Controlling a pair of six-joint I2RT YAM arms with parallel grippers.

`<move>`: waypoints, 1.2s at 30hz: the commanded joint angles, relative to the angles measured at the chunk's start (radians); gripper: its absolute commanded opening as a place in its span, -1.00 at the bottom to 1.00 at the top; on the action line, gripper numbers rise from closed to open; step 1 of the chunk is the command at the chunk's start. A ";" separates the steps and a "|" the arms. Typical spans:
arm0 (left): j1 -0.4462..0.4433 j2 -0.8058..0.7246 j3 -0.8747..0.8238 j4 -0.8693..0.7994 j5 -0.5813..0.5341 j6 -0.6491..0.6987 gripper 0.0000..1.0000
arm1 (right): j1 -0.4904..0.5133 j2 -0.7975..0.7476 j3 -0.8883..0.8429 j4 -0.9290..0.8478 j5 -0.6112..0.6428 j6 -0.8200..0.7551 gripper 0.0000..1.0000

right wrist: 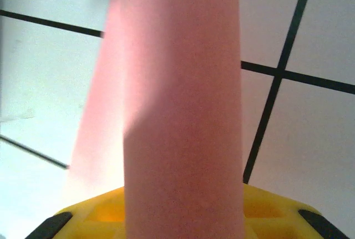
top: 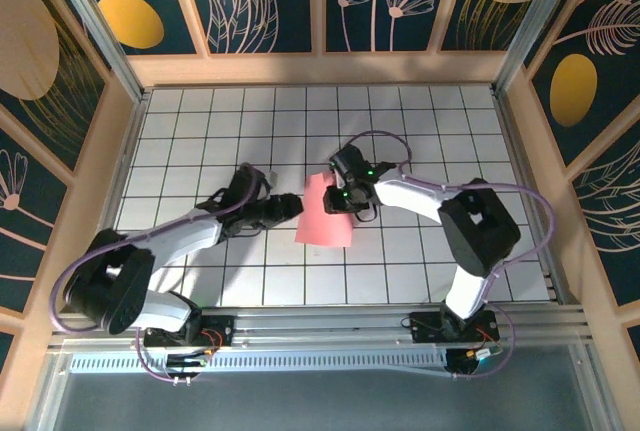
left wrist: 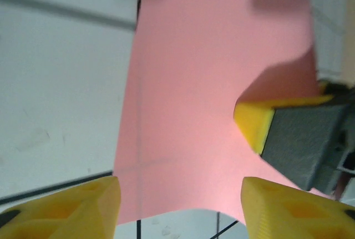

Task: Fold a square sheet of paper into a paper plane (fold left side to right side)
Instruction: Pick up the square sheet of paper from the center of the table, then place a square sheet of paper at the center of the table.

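Note:
The square sheet of paper (top: 326, 221), salmon pink, lies mid-table between both arms with one edge raised. My left gripper (top: 293, 209) is at its left edge. In the left wrist view the yellow jaws of the left gripper (left wrist: 180, 211) stand apart, open, and the sheet of paper (left wrist: 188, 84) has its curved near edge hanging between them above the tiles. My right gripper (top: 338, 196) is at the sheet's upper right, and its fingers (left wrist: 258, 120) are closing on the sheet. In the right wrist view the paper (right wrist: 183, 111) rises from the right gripper (right wrist: 183, 217), which is closing on it.
The white tiled table top (top: 200, 131) has black grid lines and is boxed in by wooden walls (top: 320, 69). An aluminium rail (top: 320, 336) with both arm bases runs along the near edge.

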 commanded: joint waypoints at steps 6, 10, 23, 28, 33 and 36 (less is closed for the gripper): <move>0.198 -0.256 -0.067 0.122 0.173 0.103 0.59 | -0.136 -0.251 -0.099 0.138 -0.294 -0.042 -0.37; 0.203 -0.302 -0.078 0.275 0.336 0.132 0.72 | -0.182 -0.351 -0.095 0.138 -0.409 -0.086 -0.37; 0.203 -0.257 -0.039 0.563 0.601 0.089 0.86 | -0.155 -0.566 -0.078 0.329 -0.764 0.032 -0.41; 0.201 -0.236 -0.002 0.563 0.639 0.111 0.88 | -0.087 -0.555 -0.047 0.404 -0.811 0.070 -0.43; 0.186 -0.221 0.017 0.579 0.663 0.114 0.89 | -0.050 -0.517 -0.024 0.445 -0.814 0.088 -0.43; 0.172 -0.215 0.026 0.589 0.673 0.115 0.88 | -0.040 -0.492 -0.021 0.463 -0.818 0.092 -0.43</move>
